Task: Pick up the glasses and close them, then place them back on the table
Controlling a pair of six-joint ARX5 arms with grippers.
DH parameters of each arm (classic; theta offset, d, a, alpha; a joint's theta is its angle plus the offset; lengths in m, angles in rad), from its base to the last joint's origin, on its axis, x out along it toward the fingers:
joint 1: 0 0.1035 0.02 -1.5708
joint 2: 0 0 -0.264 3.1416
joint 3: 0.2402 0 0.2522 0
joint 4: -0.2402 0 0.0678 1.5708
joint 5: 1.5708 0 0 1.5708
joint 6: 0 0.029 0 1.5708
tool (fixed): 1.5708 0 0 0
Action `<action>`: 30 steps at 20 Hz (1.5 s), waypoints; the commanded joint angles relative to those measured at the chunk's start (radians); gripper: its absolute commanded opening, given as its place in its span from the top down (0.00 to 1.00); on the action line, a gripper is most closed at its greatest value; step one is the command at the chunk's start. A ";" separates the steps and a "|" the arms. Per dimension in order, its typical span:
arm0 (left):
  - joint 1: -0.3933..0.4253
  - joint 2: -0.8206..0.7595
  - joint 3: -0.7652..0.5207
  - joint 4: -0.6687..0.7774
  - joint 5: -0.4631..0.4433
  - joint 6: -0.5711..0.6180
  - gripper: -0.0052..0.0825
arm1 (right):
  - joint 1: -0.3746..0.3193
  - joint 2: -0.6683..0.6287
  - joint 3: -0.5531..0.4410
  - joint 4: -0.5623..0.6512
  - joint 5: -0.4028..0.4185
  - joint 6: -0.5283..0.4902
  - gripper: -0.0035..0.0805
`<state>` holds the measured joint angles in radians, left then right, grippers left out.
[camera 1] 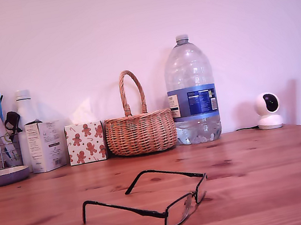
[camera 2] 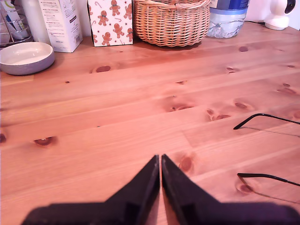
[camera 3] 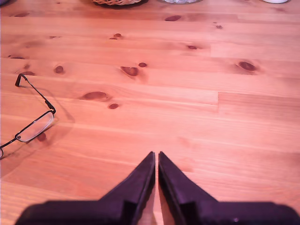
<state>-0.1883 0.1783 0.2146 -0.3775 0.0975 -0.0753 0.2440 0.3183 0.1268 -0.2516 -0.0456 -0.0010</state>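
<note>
In the exterior view, from left to right, the back of the table (camera 1: 274,161) carries a bowl (camera 1: 3,176), a white box (camera 1: 45,145), a gingerbread box (camera 1: 86,142), a basket (camera 1: 140,131), a bottle (camera 1: 191,91) and a small white camera (camera 1: 268,110). The glasses (camera 1: 154,201) lie open on the table near its front edge, about centre in that view, temples spread and pointing toward the exterior view's left, lenses toward its right. No arm appears in the exterior view. My first gripper (camera 2: 161,161) is fully shut, jaws meeting at the tips, and holds nothing; it sits low over bare wood, pitched forward toward the basket. Only the two temple ends reach into its view, beside the fingers and apart from them. My second gripper (camera 3: 156,157) is likewise shut and empty, in the same low, forward-pitched pose. The lens end of the frame lies to one side of its fingers, near but not touching. Judgement: the glasses sit between the two grippers, long axis running across from one to the other; neither is clearly nearer. Both must open before any pickup.
</note>
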 commanded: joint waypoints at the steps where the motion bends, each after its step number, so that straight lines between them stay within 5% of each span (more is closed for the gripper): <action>1: 0.003 0.004 -0.018 0.007 -0.074 -0.029 0.96 | 0.003 0.004 -0.007 0.128 0.003 0.001 0.97; 8: 0.003 0.004 -0.018 0.024 -0.026 -0.034 0.96 | 0.003 0.004 -0.007 0.128 0.003 0.002 0.97; 17: -0.011 0.014 -0.018 0.171 0.311 -0.161 0.96 | 0.020 0.004 -0.007 0.137 -0.171 0.181 0.97; 30: -0.293 0.350 0.081 0.169 0.345 -0.103 0.96 | 0.218 0.004 -0.007 0.037 -0.251 0.181 0.97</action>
<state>-0.4747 0.5087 0.2714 -0.2211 0.4442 -0.1860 0.4557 0.3180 0.1272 -0.2123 -0.2901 0.1829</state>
